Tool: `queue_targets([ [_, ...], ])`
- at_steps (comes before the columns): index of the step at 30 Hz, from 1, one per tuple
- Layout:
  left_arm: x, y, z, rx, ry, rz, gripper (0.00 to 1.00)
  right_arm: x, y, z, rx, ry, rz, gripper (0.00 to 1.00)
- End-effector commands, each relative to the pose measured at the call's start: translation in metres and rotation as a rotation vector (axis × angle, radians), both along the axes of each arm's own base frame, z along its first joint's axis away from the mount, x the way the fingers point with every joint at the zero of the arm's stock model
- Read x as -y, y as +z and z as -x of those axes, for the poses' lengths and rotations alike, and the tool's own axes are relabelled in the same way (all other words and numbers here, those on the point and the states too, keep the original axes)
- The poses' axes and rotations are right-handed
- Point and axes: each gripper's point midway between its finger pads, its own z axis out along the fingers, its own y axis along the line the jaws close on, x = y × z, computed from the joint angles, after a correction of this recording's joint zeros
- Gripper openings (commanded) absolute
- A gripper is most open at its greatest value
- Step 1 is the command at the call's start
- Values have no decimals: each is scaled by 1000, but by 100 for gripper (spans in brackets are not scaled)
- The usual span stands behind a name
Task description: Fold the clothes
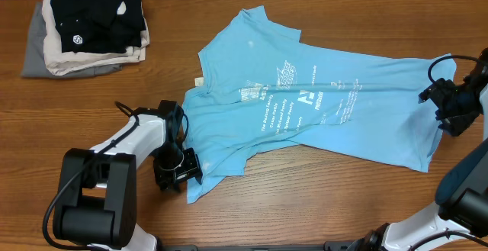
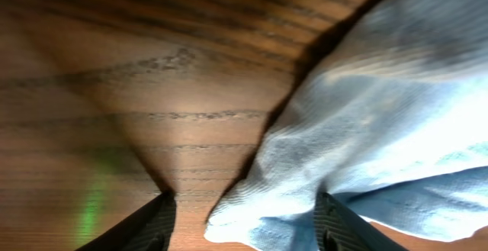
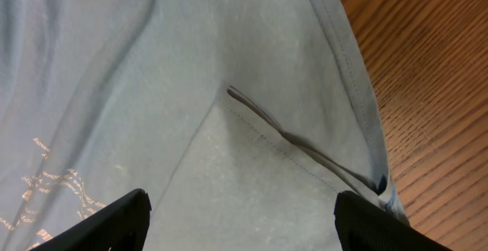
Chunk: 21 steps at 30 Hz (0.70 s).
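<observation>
T-shirt (image 1: 305,91), sky-blue, lies spread on the tabletop (image 1: 320,205): one sleeve edge sits between the released fingers of your left pincer (image 2: 245,222), its hem beneath your right pincer (image 3: 242,219), likewise released.

T-shirt (image 2: 381,114) close-up blurred; lettering (image 1: 278,117) too small.

Thin matt sky-blue cloth T-shirt (image 1: 366,121), fine-knit weave, softly creased, grained brown wooden table (image 1: 305,213), faint sheen
</observation>
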Motion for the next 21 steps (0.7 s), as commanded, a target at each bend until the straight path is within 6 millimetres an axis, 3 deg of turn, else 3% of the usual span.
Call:
queue_targets([
  [1,-43,-50,-103,444,-95,-257,64,-1,1,0,11,-4,-5,80],
  [7,-51,-49,-104,446,-101,-302,66,-1,1,-1,15,-4,-3,80],
  [12,-69,-40,-126,525,-102,-424,68,1,2,-4,27,-4,4,81],
  [21,-73,-13,-157,567,-176,-463,68,1,2,-4,25,-4,3,80],
])
